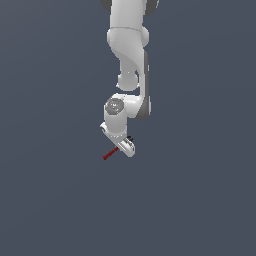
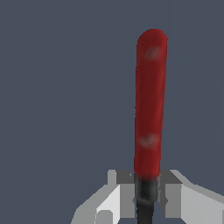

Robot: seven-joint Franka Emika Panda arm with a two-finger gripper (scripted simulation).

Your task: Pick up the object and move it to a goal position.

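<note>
The object (image 2: 150,105) is a slender stick with a dark red handle and a short black head. In the wrist view my gripper (image 2: 146,192) is shut on it at the black neck where the handle ends, and the red handle reaches away from the fingers (image 2: 173,194). In the exterior view the red handle (image 1: 110,153) sticks out toward that view's left from under the white hand of my gripper (image 1: 125,145). A bit of the black head shows at the hand's other side. The fingertips are hidden by the hand in the exterior view.
The white arm (image 1: 129,60) comes down from the top of the exterior view. All around is a plain dark grey-blue ground (image 1: 50,200) with no other objects in sight.
</note>
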